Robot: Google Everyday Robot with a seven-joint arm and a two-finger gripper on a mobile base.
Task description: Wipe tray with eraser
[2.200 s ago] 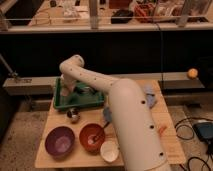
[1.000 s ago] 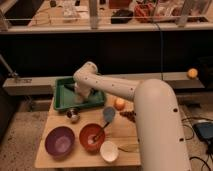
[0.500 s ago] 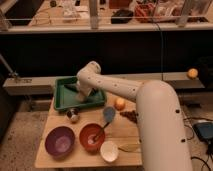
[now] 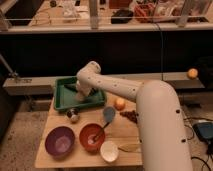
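The green tray (image 4: 64,101) sits at the back left of the wooden table. My white arm reaches from the lower right across the table, and the gripper (image 4: 80,93) is down inside the tray, near its middle right. A dark object lies in the tray just left of the gripper (image 4: 70,87); I cannot tell whether it is the eraser. The wrist hides the fingers.
A purple bowl (image 4: 60,141), an orange bowl (image 4: 92,136) holding a blue spoon (image 4: 107,116), and a small white bowl (image 4: 109,151) stand at the front. An orange (image 4: 120,103) and a small metal cup (image 4: 73,115) lie mid-table. A dark counter rises behind.
The arm swung right out of the tray's left part, uncovering the orange and spoon, then settled near the tray's right half; the last half second shows little movement.
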